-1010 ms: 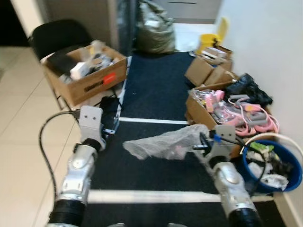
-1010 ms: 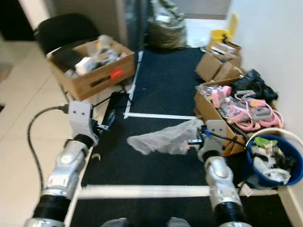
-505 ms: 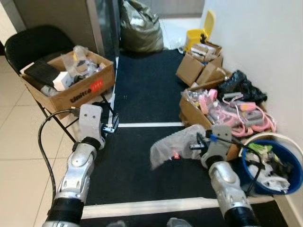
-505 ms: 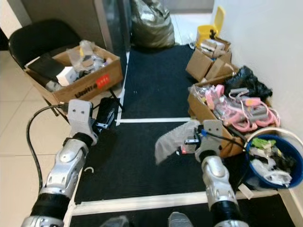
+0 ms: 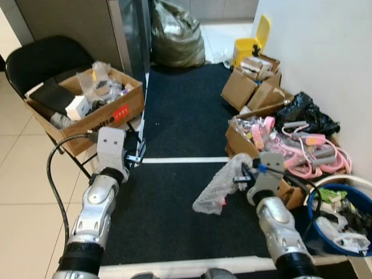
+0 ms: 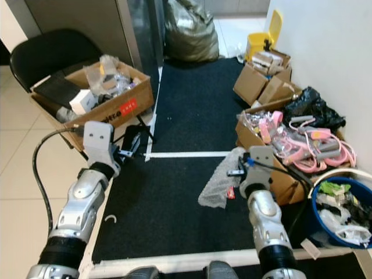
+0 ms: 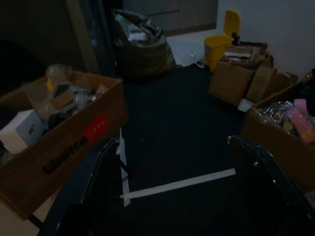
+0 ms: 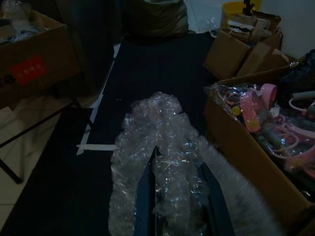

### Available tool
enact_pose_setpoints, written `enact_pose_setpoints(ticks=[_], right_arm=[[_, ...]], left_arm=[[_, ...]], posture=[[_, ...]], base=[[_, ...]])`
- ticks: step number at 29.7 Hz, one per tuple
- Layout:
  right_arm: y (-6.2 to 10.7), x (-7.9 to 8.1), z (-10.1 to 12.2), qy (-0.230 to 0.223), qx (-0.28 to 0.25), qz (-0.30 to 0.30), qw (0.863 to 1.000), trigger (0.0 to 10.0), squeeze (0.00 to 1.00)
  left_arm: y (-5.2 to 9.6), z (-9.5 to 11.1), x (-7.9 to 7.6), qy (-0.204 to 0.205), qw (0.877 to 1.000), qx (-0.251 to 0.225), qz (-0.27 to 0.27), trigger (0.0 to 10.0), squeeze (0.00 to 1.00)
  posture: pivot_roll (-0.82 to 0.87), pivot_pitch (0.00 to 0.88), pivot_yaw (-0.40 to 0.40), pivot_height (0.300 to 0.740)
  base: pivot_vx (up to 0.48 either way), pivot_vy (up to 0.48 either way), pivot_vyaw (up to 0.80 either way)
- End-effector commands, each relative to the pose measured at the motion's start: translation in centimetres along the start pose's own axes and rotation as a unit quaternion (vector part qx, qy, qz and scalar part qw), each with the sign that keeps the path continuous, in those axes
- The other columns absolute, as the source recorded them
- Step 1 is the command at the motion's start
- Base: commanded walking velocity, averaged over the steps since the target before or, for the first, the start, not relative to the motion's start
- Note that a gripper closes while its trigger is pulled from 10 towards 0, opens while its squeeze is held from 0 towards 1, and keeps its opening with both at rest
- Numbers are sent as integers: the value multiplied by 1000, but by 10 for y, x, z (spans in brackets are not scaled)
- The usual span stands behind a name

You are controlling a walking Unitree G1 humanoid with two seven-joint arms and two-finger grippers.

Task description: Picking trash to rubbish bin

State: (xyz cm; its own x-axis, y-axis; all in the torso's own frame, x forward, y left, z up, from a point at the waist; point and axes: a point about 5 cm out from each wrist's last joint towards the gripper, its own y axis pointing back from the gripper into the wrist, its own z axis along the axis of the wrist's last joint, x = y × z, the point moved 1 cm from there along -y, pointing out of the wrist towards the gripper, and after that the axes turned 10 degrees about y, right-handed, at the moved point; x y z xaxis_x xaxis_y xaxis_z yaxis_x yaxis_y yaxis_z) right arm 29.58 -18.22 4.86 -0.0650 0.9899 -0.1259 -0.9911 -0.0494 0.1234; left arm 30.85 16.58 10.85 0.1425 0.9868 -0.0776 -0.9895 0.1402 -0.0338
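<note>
Bubble wrap [image 5: 218, 187] is hanging limp from the right gripper [image 8: 177, 184], whose fingers are pinching its upper end; light, soft, slippery. Bin [image 5: 317, 197] is waiting at 3 o'clock. Left gripper [image 7: 172, 191] is idling, fingers spread, holding nothing.

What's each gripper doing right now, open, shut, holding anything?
Left gripper: open, holding nothing, raised over the dark mat.
Right gripper: shut on the bubble wrap, which hangs from it above the mat.

— What sort of place is this?
— A cluttered storage corridor: open cardboard boxes [image 5: 251, 87] line the white wall [image 5: 325, 52] along a dark carpet [image 5: 180, 116], beside a black chair [image 5: 43, 58], a stuffed rubbish sack [image 5: 177, 35] and a yellow lidded bin [image 5: 253, 43].
</note>
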Motion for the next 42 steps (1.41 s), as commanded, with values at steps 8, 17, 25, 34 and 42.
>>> enact_pose_setpoints(ticks=[8,17,25,34,42], right_arm=[[-2,6,-13,-19,48,4,999,10000,0],[-1,6,-21,22,69,18,997,10000,0],[-5,0,-12,10,47,7,999,10000,0],[-7,-1,-8,12,32,3,999,10000,0],[-8,0,-8,8,30,3,1000,10000,0]], left_arm=[[-2,-11,3,-3,999,44,26,10000,0],[3,-25,6,-17,996,79,32,10000,0],[0,-19,6,-21,997,68,30,10000,0],[-1,-15,8,-18,998,55,34,10000,0],[-1,-14,11,-16,998,54,38,10000,0]], posture=[[-52,10,11,740],[-52,3,7,740],[-50,0,2,740],[-50,0,0,740],[-47,0,-3,740]], base=[[38,0,0],[0,0,0],[0,0,0],[0,0,0],[0,0,0]])
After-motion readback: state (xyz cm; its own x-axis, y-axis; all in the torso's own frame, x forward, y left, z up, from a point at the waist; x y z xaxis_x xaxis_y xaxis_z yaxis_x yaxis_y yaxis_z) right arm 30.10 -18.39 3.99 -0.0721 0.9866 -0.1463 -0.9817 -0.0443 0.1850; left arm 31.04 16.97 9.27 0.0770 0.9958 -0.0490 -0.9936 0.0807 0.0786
